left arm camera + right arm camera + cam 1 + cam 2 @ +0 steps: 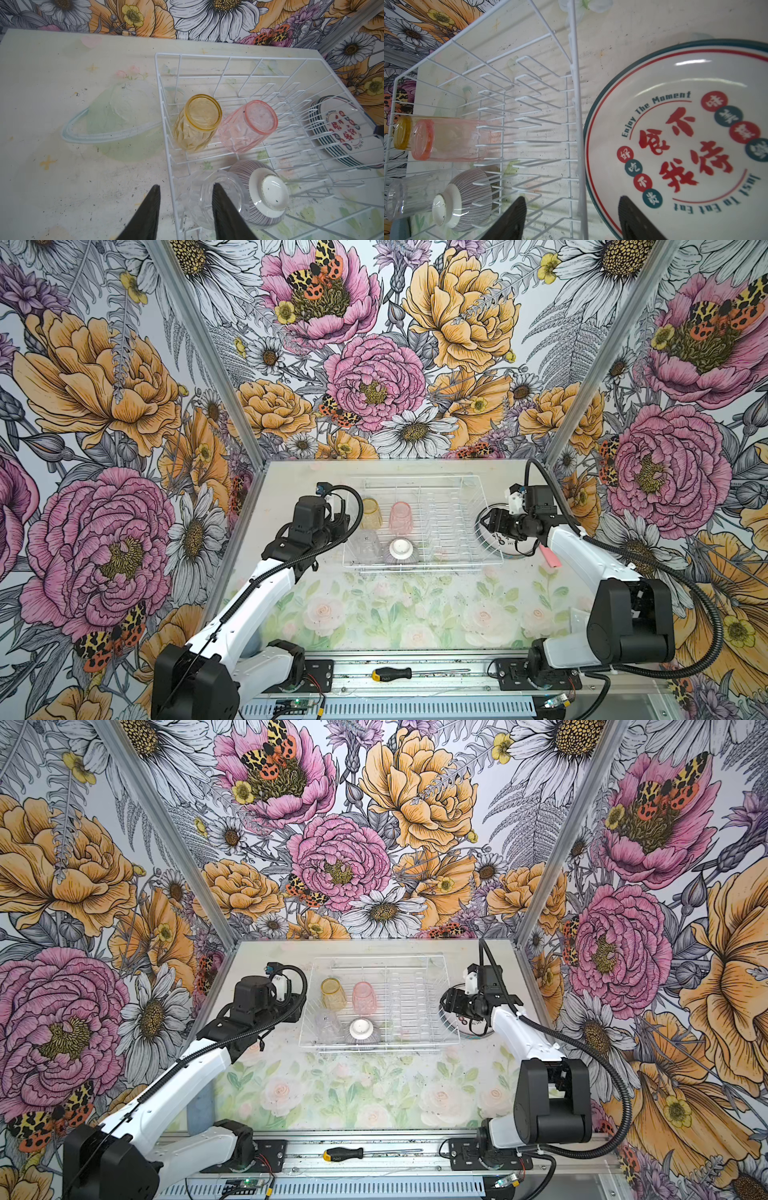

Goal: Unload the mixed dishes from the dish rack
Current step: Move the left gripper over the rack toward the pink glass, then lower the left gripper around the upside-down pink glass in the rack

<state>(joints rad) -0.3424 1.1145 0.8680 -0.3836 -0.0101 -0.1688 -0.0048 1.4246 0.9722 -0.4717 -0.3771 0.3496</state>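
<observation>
The dish rack (228, 56), a white wire-grid tray, sits far-centre on the pale floral table (415, 605). Its left part holds an amber glass tumbler (197, 122), a pink glass tumbler (247, 126), a clear glass tumbler (197, 199) and a ribbed purplish-grey bowl (264, 191), white base up, while a stack of round red-lettered plates (675, 128) lies just beside its right wall. The left gripper (186, 185), partly open and empty, straddles the left wall at the clear glass tumbler; the right gripper (572, 197), partly open and empty, straddles the right wall.

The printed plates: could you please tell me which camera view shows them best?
The right wrist view: the printed plates loom large, lettering readable. The left wrist view shows them small, behind dish rack wires; in both top views the right arm hides most of them.
</observation>
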